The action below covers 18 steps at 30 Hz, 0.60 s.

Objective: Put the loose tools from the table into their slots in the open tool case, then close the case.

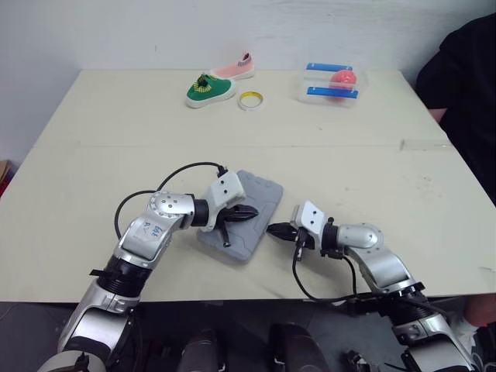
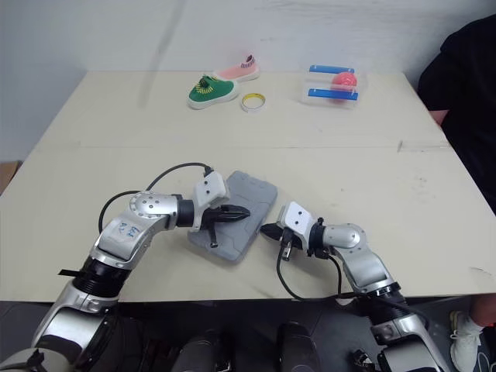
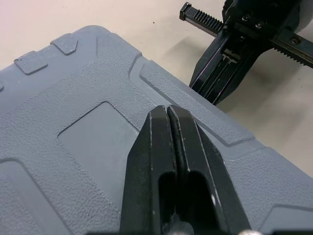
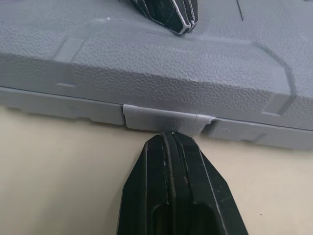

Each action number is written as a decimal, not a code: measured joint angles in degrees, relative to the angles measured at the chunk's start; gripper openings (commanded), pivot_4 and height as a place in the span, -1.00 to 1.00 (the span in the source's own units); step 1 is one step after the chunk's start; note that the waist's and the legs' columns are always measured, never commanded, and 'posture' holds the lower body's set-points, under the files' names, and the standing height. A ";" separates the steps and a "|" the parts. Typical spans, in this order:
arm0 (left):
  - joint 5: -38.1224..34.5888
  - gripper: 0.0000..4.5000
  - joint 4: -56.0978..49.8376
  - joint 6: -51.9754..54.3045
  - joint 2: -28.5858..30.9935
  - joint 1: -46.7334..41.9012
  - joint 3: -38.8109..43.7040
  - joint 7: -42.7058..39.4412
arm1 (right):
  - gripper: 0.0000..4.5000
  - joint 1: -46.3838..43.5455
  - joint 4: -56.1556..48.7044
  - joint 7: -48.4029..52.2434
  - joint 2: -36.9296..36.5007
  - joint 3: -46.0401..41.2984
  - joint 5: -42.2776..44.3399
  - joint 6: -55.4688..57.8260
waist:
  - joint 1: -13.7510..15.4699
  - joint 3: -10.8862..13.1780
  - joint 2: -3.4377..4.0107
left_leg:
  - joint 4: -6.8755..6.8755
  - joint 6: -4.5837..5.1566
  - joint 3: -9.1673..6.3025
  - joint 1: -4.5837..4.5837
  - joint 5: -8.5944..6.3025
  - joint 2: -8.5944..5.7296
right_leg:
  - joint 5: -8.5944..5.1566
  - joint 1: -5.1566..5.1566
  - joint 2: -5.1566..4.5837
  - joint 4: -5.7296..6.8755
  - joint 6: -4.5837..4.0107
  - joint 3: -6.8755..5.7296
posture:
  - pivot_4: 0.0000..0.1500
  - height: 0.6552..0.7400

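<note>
While stretched in from 8 o'clock, left arm [image 1: 155,225]: bent at the elbow, wrist aimed toward 3 o'clock, black cable looped above it.
Left jaws: pressed together with nothing between, tips over the middle of the grey lid; touching it or just above, cannot tell which.
Green shoe [image 1: 208,91]: toward the far 12 o'clock edge, well apart from the arms.
Pink shoe [image 1: 236,70]: right behind the green one, at its 1 o'clock.
Tool case [image 1: 262,192]: shut, lid down flat on the base, lying in the 6 o'clock part of the surface [image 1: 116,170] between the two arms, long axis running from 7 to 1 o'clock.
Tape roll [image 1: 240,101]: yellow ring lying flat, just beside the green shoe at its 4 o'clock.
Latch tab [image 4: 166,119]: small grey flap midway along the case's side wall facing 4 o'clock.
Right jaws: together, holding nothing, tips right at the latch tab, low over the surface.
Clear container [image 1: 325,94]: at 1 o'clock on the surface, two blue bars across it, well apart from the case.
Pink ball [image 1: 342,77]: inside the container, between the blue bars.
Right arm [image 1: 364,242]: stretched in from 5 o'clock, wrist aimed toward 9 o'clock.
Person [image 1: 465,93]: in dark clothing, at the surface's 2 o'clock edge.
</note>
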 measured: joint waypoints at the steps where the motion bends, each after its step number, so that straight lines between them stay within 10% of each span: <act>1: 0.00 -1.00 -0.01 -0.02 0.06 0.12 0.08 0.00 | -0.98 -0.26 0.06 0.11 0.25 0.12 -0.09 0.25 | -0.05 -0.04 0.00 | -0.01 0.00 0.00 0.01 0.00 0.01 | 0.00 0.00 0.01 0.00 0.00 0.00 | 1.00 1.00; 18: -0.52 -1.00 0.19 -0.76 -0.76 3.05 2.83 1.20 | -0.98 0.22 -2.61 2.10 3.36 -0.50 2.84 8.88 | -1.24 -0.53 0.19 | -0.56 -0.49 0.04 0.76 -0.19 0.27 | -0.23 0.35 0.27 0.04 -0.41 0.18 | 1.00 1.00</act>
